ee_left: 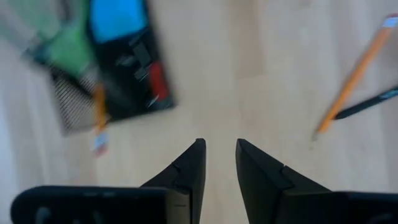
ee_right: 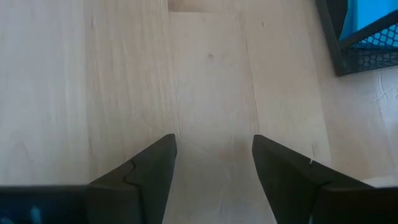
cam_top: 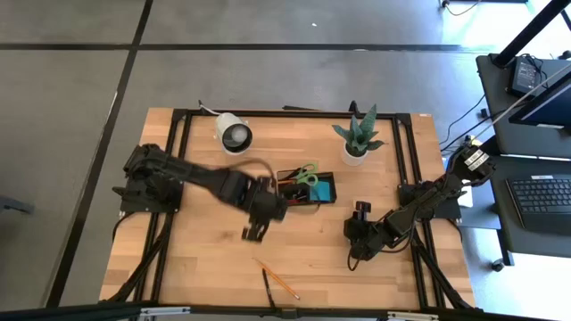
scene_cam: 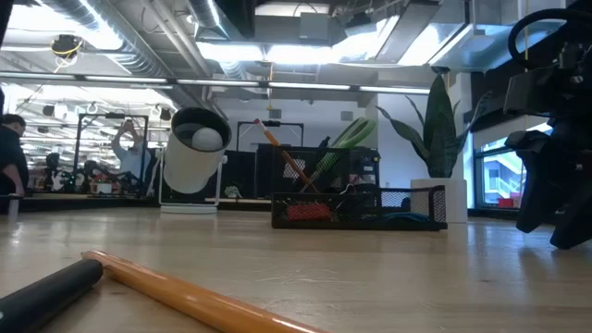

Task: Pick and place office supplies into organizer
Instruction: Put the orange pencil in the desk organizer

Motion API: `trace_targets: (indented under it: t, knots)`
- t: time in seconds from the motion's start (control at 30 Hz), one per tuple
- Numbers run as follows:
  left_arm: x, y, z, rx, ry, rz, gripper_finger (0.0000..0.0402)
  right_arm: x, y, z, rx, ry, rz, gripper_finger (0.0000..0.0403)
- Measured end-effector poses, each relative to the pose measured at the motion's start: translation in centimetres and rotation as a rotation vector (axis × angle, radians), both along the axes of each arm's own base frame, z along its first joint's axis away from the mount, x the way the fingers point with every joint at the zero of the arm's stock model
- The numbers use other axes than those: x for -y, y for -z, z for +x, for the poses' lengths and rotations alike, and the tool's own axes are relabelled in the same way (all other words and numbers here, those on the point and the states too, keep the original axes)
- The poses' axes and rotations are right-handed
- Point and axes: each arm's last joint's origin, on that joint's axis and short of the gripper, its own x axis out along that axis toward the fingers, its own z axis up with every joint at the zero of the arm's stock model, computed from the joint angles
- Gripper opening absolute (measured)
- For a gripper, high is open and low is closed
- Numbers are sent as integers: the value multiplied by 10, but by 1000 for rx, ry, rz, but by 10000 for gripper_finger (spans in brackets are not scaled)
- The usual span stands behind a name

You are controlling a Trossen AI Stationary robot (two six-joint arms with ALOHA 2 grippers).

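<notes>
Nearby, lamp [cam_top: 235,134], plant [cam_top: 357,138], organizer [cam_top: 308,189], loose pencil [cam_top: 277,279], left gripper [cam_top: 253,234] slightly open, empty

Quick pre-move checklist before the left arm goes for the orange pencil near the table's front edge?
1. Left gripper empty: ok, open over bare wood, holding nothing.
2. Orange pencil reachable: ok, lying flat on the wooden table, nothing on top.
3. Neighbour check: not ok, a black pen lies right against the pencil.
4. Black mesh organizer has room: cannot tell; green-handled scissors and a blue pad already occupy it.
5. Right gripper clear: ok, open, parked right of the organizer.
</notes>
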Motion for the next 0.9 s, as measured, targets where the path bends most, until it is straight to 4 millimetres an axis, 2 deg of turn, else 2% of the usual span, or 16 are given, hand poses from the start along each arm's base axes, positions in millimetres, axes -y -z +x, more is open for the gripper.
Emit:
trace_targets:
  t: [0.1,0.2,0.3,0.47,0.57,0.73,0.9]
  knots:
    - [31,8,-2,53,108,20,79,0,0,0,3,5,5,219]
    - [56,26,-8,62,182,64,79,-1,0,1,11,4,13,219]
    - [72,52,-18,33,177,80,79,-2,0,3,26,3,33,219]
    - [94,93,-27,82,173,18,76,-5,-1,6,57,-3,69,220]
    - [102,111,-35,90,202,9,75,-6,-2,7,73,-3,82,220]
    - [103,132,-48,57,219,47,81,-8,-3,9,90,-3,99,220]
    - [104,145,-47,121,263,29,107,-9,-4,11,114,-1,117,220]
